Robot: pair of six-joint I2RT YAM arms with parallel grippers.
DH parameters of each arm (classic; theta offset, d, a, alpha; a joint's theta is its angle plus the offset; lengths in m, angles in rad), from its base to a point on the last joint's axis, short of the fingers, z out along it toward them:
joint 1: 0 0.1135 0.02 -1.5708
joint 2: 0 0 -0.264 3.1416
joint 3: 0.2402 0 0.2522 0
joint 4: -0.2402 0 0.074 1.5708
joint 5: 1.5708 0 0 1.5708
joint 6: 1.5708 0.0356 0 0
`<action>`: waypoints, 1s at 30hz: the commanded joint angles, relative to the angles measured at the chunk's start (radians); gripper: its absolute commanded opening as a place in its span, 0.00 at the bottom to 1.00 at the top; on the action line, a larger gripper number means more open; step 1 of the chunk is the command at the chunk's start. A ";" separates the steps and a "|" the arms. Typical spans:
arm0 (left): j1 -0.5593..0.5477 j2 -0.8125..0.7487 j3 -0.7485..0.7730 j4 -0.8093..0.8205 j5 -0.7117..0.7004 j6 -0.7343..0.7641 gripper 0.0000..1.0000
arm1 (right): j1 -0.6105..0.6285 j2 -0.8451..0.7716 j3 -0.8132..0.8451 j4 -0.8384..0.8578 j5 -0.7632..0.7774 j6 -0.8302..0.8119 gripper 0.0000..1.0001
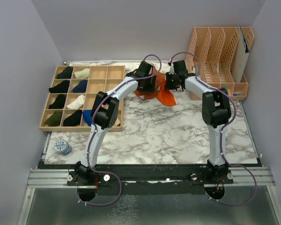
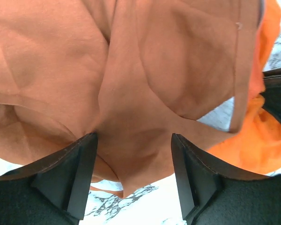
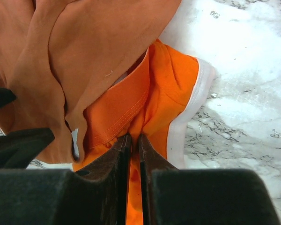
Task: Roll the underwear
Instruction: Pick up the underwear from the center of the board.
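Note:
The rust-brown brief (image 1: 144, 93) and the bright orange brief (image 1: 167, 98) lie crumpled together at the far middle of the marble table. In the left wrist view the rust-brown brief (image 2: 131, 70) fills the frame. My left gripper (image 2: 133, 140) is open, its jaws wide apart with a fold of that cloth hanging between them. My right gripper (image 3: 131, 138) is shut on a pinch of the bright orange brief (image 3: 168, 84), whose white waistband (image 3: 192, 112) runs along its right side. The rust-brown brief (image 3: 84, 42) overlaps it on the left.
A wooden grid box (image 1: 111, 74) with dark, blue and cream fabric bundles stands at the left. A slotted wooden organizer (image 1: 220, 56) stands at the back right. A small blue-and-white round object (image 1: 62, 146) lies near the table's front left corner.

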 commanded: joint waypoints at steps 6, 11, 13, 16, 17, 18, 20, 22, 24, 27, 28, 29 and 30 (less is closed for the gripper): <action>0.031 0.089 0.104 -0.036 -0.044 0.059 0.37 | -0.004 -0.004 -0.033 0.005 -0.047 0.018 0.17; 0.075 0.078 0.112 -0.035 0.036 0.027 0.00 | -0.010 0.048 0.041 -0.047 -0.012 0.041 0.18; 0.096 0.047 0.116 -0.022 0.068 0.017 0.00 | -0.010 0.090 0.114 -0.106 0.007 0.054 0.18; 0.118 -0.010 0.166 -0.023 0.171 0.036 0.00 | -0.013 0.151 0.246 -0.222 0.094 0.105 0.18; 0.122 -0.037 0.180 -0.024 0.208 0.037 0.00 | -0.013 0.153 0.264 -0.225 0.102 0.114 0.19; 0.124 -0.068 0.188 -0.024 0.236 0.039 0.00 | -0.013 0.151 0.277 -0.221 0.114 0.123 0.19; 0.123 -0.136 0.179 -0.032 0.315 0.036 0.00 | -0.013 0.147 0.312 -0.226 0.152 0.130 0.21; 0.114 -0.216 0.097 -0.012 0.412 0.032 0.00 | -0.015 0.160 0.381 -0.269 0.203 0.134 0.22; 0.092 -0.300 0.001 -0.011 0.429 0.032 0.00 | -0.019 0.169 0.432 -0.292 0.189 0.132 0.22; 0.057 -0.439 -0.134 -0.004 0.421 0.030 0.00 | -0.023 0.150 0.486 -0.343 0.116 0.128 0.25; 0.049 -0.486 -0.174 -0.002 0.423 0.027 0.00 | -0.025 0.127 0.500 -0.368 0.076 0.114 0.25; 0.040 -0.531 -0.213 0.006 0.427 0.032 0.00 | -0.025 0.095 0.499 -0.386 0.052 0.106 0.25; 0.027 -0.579 -0.262 0.015 0.433 0.055 0.00 | -0.026 0.053 0.478 -0.389 0.037 0.099 0.30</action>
